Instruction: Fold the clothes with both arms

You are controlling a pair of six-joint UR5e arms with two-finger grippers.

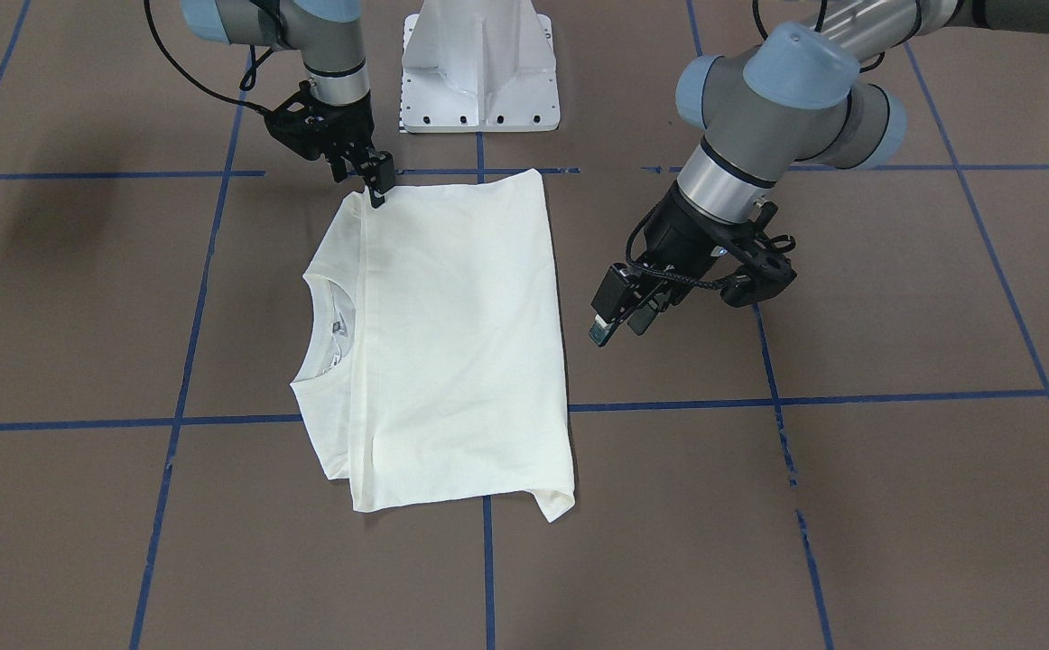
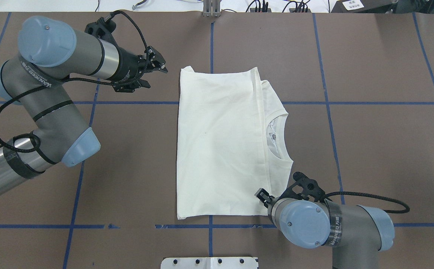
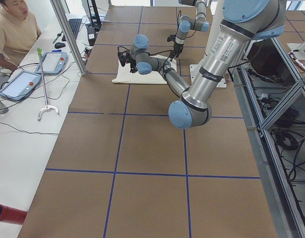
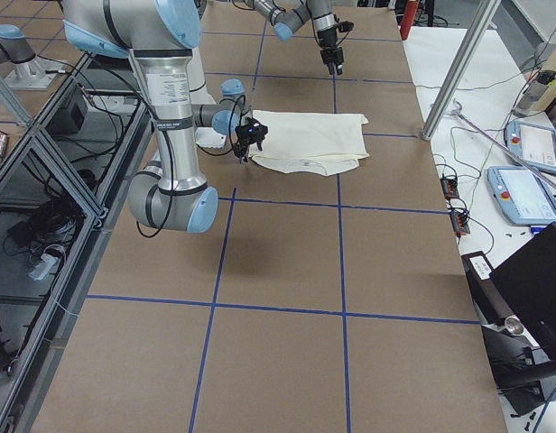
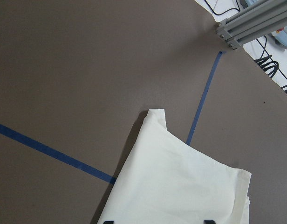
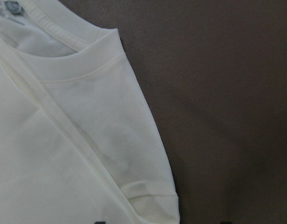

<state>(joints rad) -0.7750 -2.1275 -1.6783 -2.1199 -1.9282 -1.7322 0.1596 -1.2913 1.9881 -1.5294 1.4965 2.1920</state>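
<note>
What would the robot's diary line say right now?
shirt: folded flat on table | left gripper: open, beside shirt | right gripper: open, at shirt corner

This is a robotics lab. The surface (image 3: pixel 152 198) is a wide brown mat gridded with blue tape lines (image 3: pixel 120 129). A left arm (image 3: pixel 212 64) and a right arm (image 4: pixel 170 99), grey and silver with light blue joint caps and black cables, rise at its robot-side edge. A white pedestal base (image 1: pixel 479 77) is bolted down there. Beyond that edge an aluminium frame (image 3: pixel 265 148) holds loose cables and boxes. Along the opposite edge runs a white bench (image 3: pixel 24 129) carrying teach pendants (image 3: pixel 18 84), a keyboard (image 3: pixel 75 26), a mouse (image 3: pixel 60 45) and trailing wires. An operator (image 3: pixel 14 29) in a beige shirt is at the bench. An aluminium post (image 3: pixel 69 37) stands at that edge.
</note>
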